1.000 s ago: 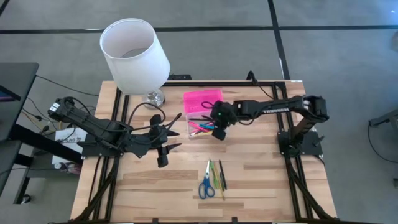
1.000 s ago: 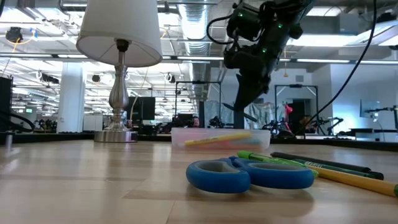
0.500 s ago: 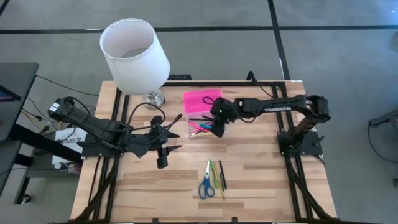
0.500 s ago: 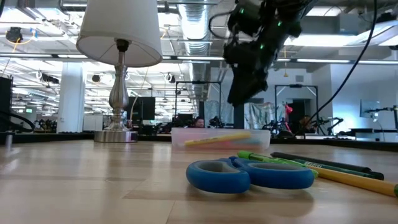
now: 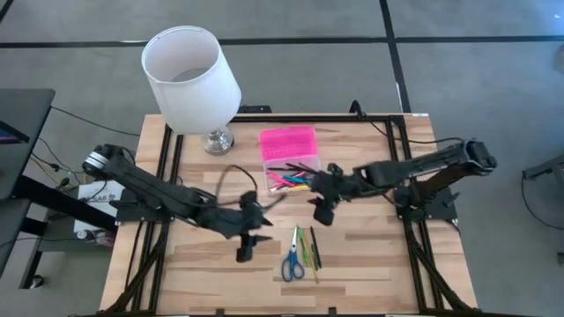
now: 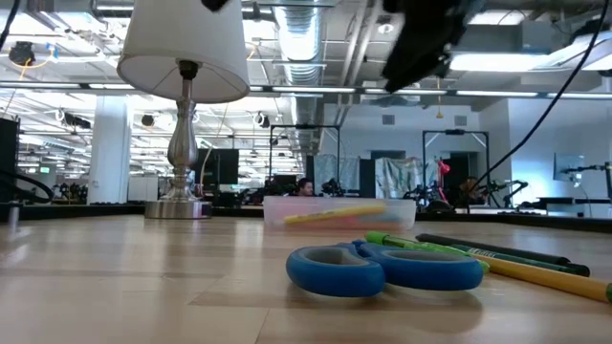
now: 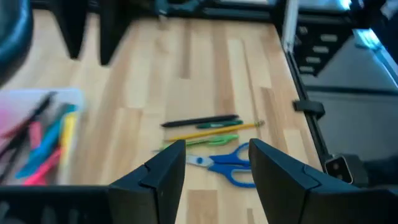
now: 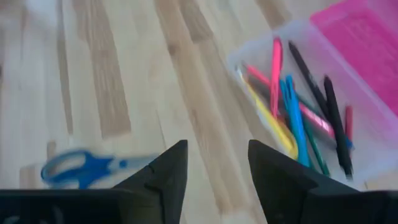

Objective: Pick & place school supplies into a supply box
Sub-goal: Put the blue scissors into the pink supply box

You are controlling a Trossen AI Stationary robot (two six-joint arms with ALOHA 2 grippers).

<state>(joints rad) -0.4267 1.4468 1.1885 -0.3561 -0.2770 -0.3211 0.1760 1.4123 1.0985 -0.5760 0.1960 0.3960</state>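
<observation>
Right gripper: fingers apart, holding nothing, above the table just at 5 o'clock of the supply box. Left gripper: fingers spread, empty, at 9 o'clock of the scissors. Pens lie in the clear base; loose pens rest beside the scissors.

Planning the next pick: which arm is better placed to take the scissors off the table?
Left, narrowly. Its gripper hangs beside the scissors, jaws open, scissors framed in its wrist view. The right gripper, also open, sits between the supply box and the scissors.
</observation>
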